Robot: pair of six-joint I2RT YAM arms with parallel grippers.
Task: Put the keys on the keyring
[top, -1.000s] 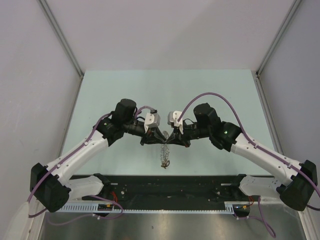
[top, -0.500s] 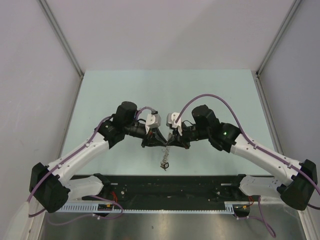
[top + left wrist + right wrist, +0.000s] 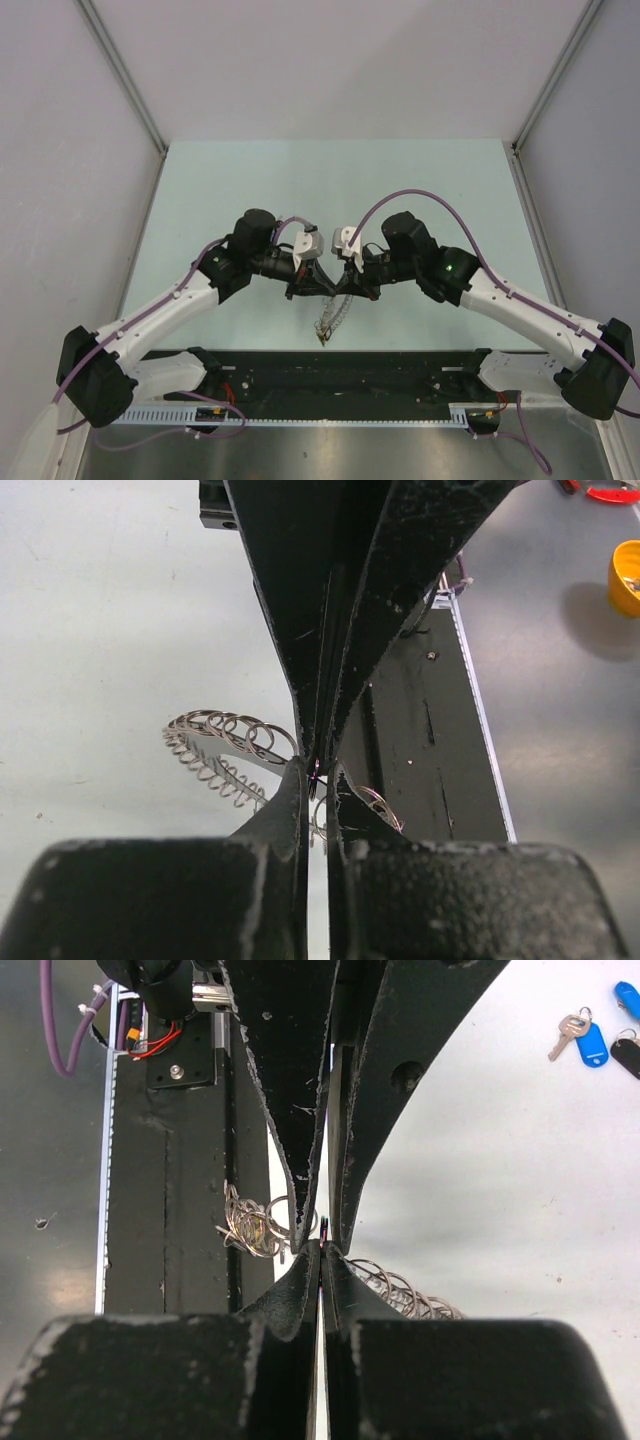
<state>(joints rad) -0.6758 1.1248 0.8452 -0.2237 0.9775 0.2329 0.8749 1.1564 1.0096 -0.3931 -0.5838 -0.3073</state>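
The keyring is being held over the near middle of the table, where the left gripper and right gripper are meeting tip to tip, both sets of jaws being pressed shut on its thin wire. A second ago the left jaws were slightly parted and it hung straight; now it is slanting near-left. The keys are lying on the table, well apart.

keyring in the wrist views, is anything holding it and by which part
Both grippers. The left gripper and right gripper are shut, tip to tip, on the upper end of the silvery coiled metal keyring loop; the rest droops below them.
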